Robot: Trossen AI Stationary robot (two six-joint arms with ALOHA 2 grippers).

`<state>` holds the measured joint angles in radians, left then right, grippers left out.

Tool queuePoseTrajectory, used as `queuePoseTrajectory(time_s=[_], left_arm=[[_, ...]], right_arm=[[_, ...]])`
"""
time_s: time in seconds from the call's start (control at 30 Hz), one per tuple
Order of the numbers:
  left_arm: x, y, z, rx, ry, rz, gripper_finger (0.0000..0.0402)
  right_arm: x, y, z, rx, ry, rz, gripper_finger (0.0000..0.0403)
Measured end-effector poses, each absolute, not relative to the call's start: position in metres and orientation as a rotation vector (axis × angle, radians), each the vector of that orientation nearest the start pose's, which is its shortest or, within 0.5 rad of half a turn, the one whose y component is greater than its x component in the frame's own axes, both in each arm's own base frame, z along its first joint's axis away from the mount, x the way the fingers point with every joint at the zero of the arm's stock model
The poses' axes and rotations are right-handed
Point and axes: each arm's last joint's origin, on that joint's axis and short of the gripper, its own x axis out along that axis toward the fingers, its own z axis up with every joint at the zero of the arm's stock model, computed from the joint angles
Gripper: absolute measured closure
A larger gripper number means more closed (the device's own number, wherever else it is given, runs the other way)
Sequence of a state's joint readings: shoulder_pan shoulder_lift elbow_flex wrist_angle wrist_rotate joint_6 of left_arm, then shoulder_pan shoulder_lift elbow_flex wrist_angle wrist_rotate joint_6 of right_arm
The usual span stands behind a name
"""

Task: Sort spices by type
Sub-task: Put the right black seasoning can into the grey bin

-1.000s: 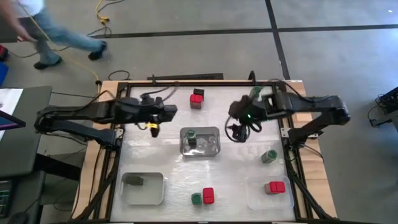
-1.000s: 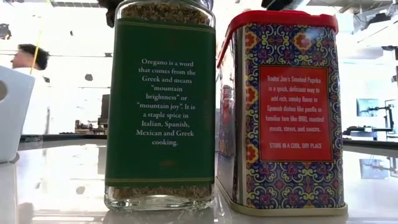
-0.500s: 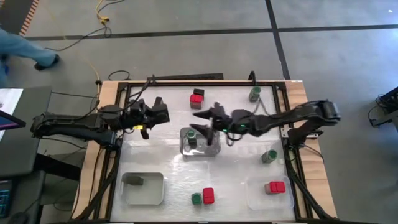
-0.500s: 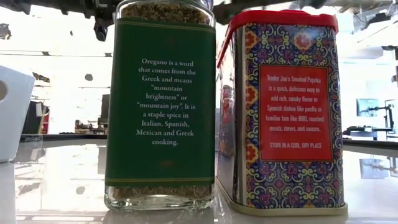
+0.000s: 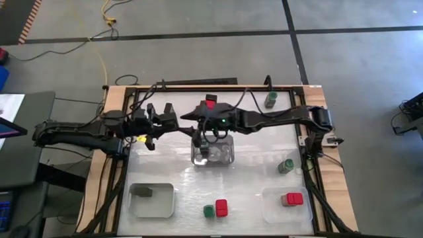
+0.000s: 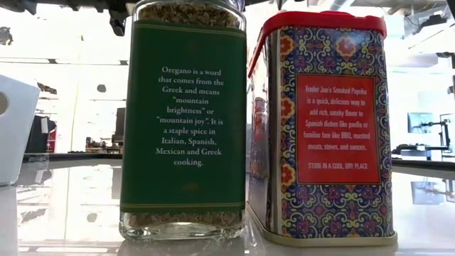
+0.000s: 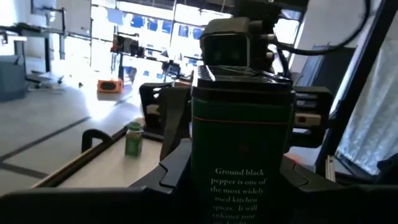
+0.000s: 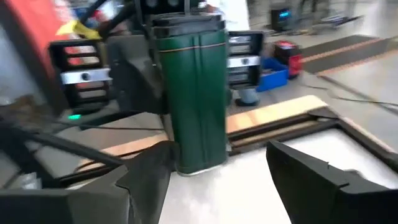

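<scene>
The left end effector (image 7: pixel 239 186) is clenched on a dark green ground black pepper tin (image 7: pixel 241 146), held upright at the upper middle of the high view. The right end effector (image 8: pixel 217 171) faces it, fingers spread apart, empty, just short of the tin, above the clear tray (image 5: pixel 228 158).

The green jar (image 6: pixel 183 121) says "Oregano is a word that comes from the Greek." The red tin (image 6: pixel 323 124) says "Trader Joe's Smoked Paprika" and "Store in a cool, dry place." The dark tin (image 7: pixel 241 149) says "Ground black pepper."
</scene>
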<state>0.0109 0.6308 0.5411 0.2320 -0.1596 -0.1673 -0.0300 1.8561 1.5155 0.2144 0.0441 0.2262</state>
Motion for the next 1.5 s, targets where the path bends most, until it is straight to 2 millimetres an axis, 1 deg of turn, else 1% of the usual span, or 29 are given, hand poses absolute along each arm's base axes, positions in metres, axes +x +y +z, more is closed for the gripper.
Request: queuePoseTrajectory(time_s=[0.1, 0.43, 0.6, 0.87, 1.0, 1.2, 1.5], left_arm=[[0.151, 0.006, 0.312, -0.183, -0.170, 0.135, 0.0281], [0.150, 0.005, 0.314, -0.175, -0.179, 0.124, 0.0281], [0.151, 0.006, 0.314, -0.175, -0.180, 0.126, 0.0281], [0.158, 0.006, 0.314, -0.179, -0.199, 0.126, 0.0281], [0.162, 0.006, 0.311, -0.178, -0.178, 0.127, 0.0281], [0.163, 0.006, 0.310, -0.188, -0.172, 0.124, 0.0281], [0.163, 0.005, 0.310, -0.188, -0.165, 0.122, 0.0281]], right_arm=[[0.445, -0.014, 0.321, 0.206, 0.116, -0.069, 0.0111], [0.446, -0.013, 0.321, 0.167, 0.127, -0.063, 0.0112], [0.446, -0.013, 0.324, 0.166, 0.095, -0.059, 0.0123], [0.446, -0.012, 0.325, 0.167, 0.100, -0.034, 0.0142], [0.446, -0.012, 0.325, 0.167, 0.099, -0.033, 0.0170], [0.445, -0.012, 0.323, 0.166, 0.116, -0.024, 0.0257], [0.445, -0.012, 0.323, 0.166, 0.117, -0.025, 0.0260]])
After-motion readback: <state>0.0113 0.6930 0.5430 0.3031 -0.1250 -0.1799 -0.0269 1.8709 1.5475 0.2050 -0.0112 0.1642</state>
